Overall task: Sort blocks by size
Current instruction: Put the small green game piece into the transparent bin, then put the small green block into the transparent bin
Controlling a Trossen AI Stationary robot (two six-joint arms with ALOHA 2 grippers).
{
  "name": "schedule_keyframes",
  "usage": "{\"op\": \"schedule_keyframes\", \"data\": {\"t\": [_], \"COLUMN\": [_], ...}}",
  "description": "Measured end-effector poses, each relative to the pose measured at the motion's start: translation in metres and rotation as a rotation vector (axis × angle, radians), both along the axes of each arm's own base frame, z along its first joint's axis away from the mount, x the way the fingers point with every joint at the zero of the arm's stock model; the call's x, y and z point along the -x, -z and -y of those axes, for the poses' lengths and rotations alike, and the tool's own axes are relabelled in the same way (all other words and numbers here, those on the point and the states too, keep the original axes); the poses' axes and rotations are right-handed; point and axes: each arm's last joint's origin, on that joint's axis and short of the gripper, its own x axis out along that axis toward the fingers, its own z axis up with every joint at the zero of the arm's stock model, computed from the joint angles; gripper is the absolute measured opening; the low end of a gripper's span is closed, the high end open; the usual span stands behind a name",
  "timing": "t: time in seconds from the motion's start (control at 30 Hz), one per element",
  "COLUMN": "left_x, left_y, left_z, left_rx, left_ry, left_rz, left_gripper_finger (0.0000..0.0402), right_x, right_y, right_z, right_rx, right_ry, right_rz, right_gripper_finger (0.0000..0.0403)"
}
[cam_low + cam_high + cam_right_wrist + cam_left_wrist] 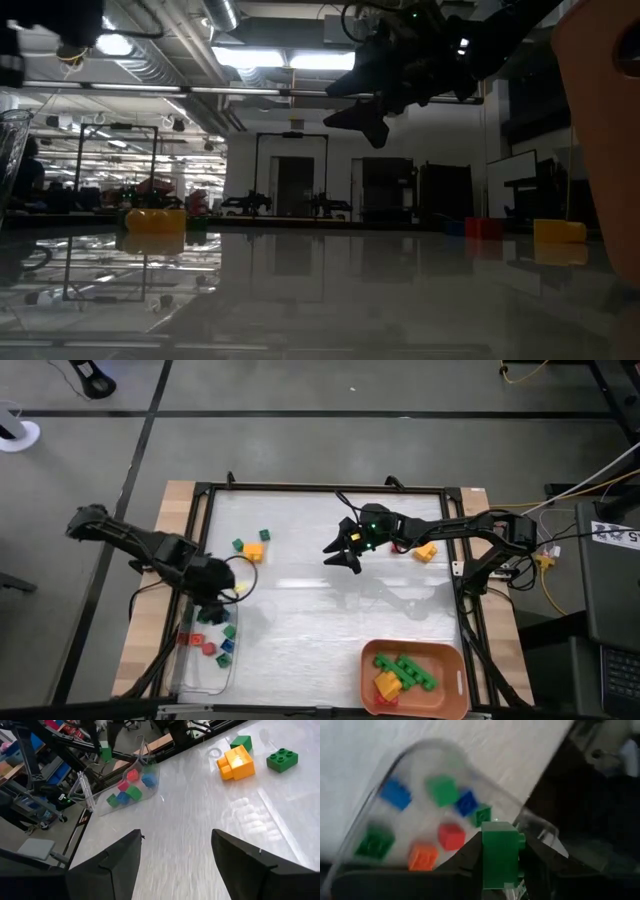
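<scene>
Green cube (pixel 500 852) sits pinched in the left tool (pixel 215 605), flat side face against one finger and studs against the other, hanging just over the rim of the clear tray (pixel 435 742) at the left edge of the surface (pixel 320 620). Orange tray (pixel 464 680) at the near right corner holds the longer pieces, among them a long green brick (pixel 410 670). Still loose on the surface: a yellow brick (pixel 236 761) with a green four-stud brick (pixel 282 759) just beside it. In the clear tray lie the tiny cubes, e.g. red (pixel 451 835) and blue (pixel 396 794). Right tool (pixel 176 834) hovers above mid-surface, fingers wide, nothing between them. Judgement: the blocks are light, rigid and slick-walled. Take them across two opposite flat sides, low and centred. A tiny cube may twist or squirt out if pinched off-centre.
</scene>
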Motion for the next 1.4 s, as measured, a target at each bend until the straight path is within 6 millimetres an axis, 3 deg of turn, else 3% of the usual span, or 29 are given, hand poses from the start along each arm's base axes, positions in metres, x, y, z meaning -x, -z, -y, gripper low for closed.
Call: {"op": "schedule_keyframes", "data": {"t": [0.13, 0.5, 0.67, 0.87, 1.1, 1.4], "left_x": [0.006, 0.006, 0.000, -0.019, -0.030, -0.017], "left_y": [0.004, 0.019, 0.017, 0.007, 0.005, 0.014], "left_z": [0.006, 0.006, 0.004, -0.002, -0.029, -0.085], "left_rx": [-0.062, -0.181, -0.195, -0.207, -0.334, -0.719], "left_ry": [-0.071, -0.079, -0.047, 0.017, -0.017, -0.330], "left_rz": [-0.082, -0.063, 0.021, 0.289, 0.383, 0.147], "left_gripper_finger": [0.0106, 0.0170, 0.0174, 0.0175, 0.0175, 0.0175], "right_x": [0.000, 0.000, 0.000, 0.000, 0.000, 0.000], "right_y": [0.000, 0.000, 0.000, 0.000, 0.000, 0.000], "right_z": [0.000, 0.000, 0.000, 0.000, 0.000, 0.000], "right_rx": [0.000, 0.001, 0.001, 0.001, 0.001, 0.001], "right_ry": [0.000, 0.000, 0.000, -0.001, -0.001, -0.001], "right_rz": [0.000, 0.000, 0.000, 0.000, 0.000, 0.000], "right_gripper_finger": [0.0239, 0.0239, 0.0239, 0.0239, 0.0239, 0.0239]}}
